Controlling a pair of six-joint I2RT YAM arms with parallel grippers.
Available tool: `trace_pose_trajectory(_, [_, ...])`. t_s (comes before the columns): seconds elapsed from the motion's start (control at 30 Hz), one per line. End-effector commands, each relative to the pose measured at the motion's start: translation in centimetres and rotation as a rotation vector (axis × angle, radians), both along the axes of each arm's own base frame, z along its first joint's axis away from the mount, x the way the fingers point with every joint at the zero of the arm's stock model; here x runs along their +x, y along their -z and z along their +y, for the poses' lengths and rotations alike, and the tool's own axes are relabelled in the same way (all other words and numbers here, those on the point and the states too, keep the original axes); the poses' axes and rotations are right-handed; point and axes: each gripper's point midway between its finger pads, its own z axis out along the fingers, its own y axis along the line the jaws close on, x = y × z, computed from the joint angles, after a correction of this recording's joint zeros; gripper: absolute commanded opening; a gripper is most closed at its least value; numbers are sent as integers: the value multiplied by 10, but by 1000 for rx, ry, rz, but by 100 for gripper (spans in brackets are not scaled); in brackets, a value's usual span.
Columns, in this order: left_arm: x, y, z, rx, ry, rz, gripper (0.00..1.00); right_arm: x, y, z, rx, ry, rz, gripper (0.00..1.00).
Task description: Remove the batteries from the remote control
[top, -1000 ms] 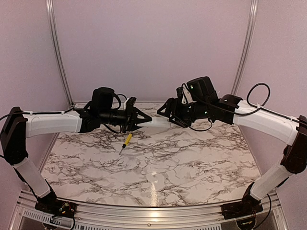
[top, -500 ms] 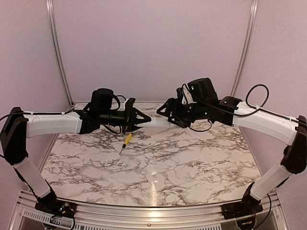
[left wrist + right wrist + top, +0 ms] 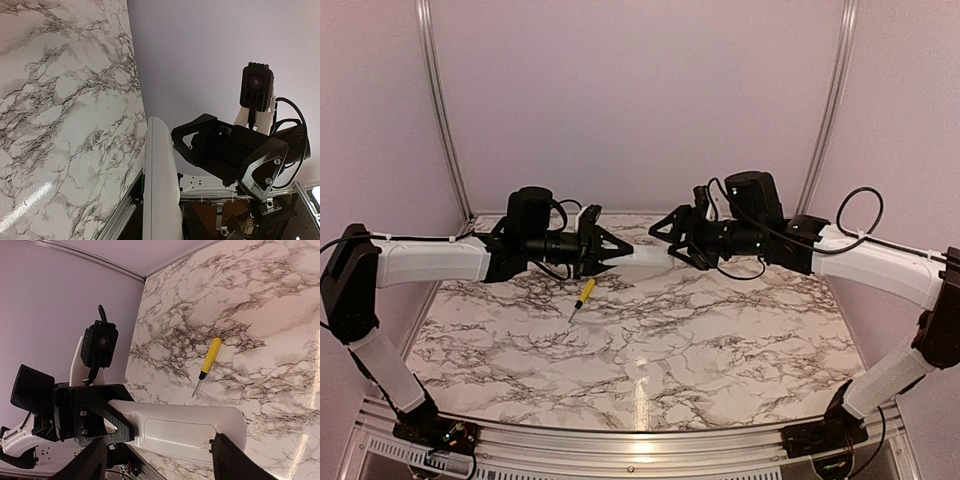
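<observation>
Overhead, marble-patterned table [image 3: 650, 330], lilac walls [image 3: 640, 100], yellow-handled screwdriver [image 3: 584, 294] lying flat.

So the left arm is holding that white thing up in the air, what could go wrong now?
The slim white plastic remote control hangs above the marble table, pinched at one end by the left gripper, with the right gripper open at the other. If the left gripper slips, it may drop. Its back cover looks closed, so the batteries remain unreachable.

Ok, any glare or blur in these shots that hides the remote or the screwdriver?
Top view: a bright glare streak on the marble table, clear of the screwdriver. Right wrist view: glare at the right edge; the remote control is sharp, its near fingers dark and soft. Left wrist view: a small reflection lower left.
</observation>
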Motion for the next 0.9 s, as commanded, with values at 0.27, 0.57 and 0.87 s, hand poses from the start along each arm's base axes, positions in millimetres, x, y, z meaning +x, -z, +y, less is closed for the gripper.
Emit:
trace_pose_trajectory(0.27, [-28,-80,-1,-197,119,-253,0,-19,-7,12,139,-82,46,71])
trace_pose_trajectory(0.57, [-34,-72,1,-179,149,-283,0,-22,-31,20,240,-132,19,71])
trace_pose_trajectory(0.87, [-34,-61,0,-164,154,-285,0,-29,-44,25,323,-171,21,72])
